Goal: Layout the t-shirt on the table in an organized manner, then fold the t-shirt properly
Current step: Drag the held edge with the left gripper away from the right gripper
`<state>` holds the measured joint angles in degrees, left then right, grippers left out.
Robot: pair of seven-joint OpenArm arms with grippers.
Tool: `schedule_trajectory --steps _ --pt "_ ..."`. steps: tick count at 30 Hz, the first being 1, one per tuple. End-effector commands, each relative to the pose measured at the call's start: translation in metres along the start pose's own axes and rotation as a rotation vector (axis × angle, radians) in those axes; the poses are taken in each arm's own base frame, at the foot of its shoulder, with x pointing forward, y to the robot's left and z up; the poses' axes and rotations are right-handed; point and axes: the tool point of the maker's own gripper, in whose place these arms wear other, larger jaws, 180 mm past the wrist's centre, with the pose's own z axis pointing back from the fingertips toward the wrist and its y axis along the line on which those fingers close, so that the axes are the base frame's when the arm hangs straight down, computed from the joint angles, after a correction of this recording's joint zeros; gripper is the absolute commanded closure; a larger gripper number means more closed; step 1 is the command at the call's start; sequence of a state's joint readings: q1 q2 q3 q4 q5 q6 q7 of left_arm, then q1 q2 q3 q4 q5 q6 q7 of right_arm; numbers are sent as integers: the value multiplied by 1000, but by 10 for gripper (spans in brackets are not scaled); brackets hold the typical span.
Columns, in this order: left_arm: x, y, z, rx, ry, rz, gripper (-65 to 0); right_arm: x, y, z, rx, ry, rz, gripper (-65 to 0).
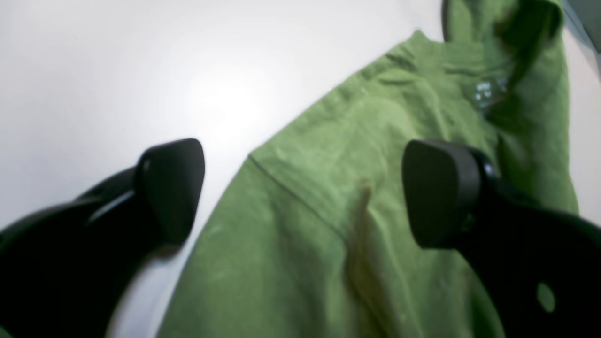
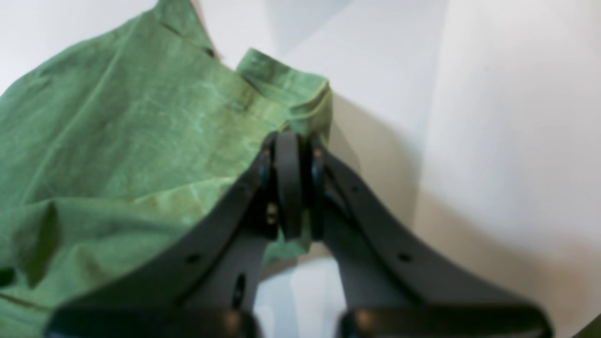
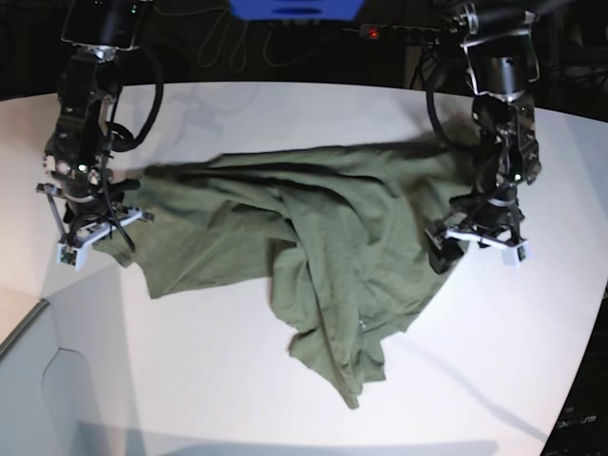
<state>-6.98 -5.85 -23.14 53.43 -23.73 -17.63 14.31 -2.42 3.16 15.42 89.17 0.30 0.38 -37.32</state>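
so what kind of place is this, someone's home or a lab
Most likely a robotics lab or test bench, not a home: two robot arms are mounted at a bare white table, cables and a power strip run along the dark back edge, and the only item is one t-shirt.

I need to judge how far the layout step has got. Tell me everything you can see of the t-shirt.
The t-shirt is olive-green, soft, cotton-looking, and lies rumpled across the white table, not yet flat. A thick fold runs down its middle to a bunched point near the front edge. A seam and a small printed label show in the left wrist view. The right gripper is shut on one edge of it; the left gripper hangs open over the other end, not holding it.
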Motion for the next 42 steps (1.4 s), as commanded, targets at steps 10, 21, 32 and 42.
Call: schedule_trajectory --steps 10,21,32,42 --pt "-9 4 1 18 46 10 -53 3 -6 3 -11 -25 10 0" --pt "38 72 56 133 -175 211 0 -13 -10 11 -18 -3 25 0" --pt "42 125 120 251 -267 246 0 -22 -15 17 -25 20 30 -200" --pt "26 142 134 297 -246 257 0 27 23 53 67 -135 103 -369"
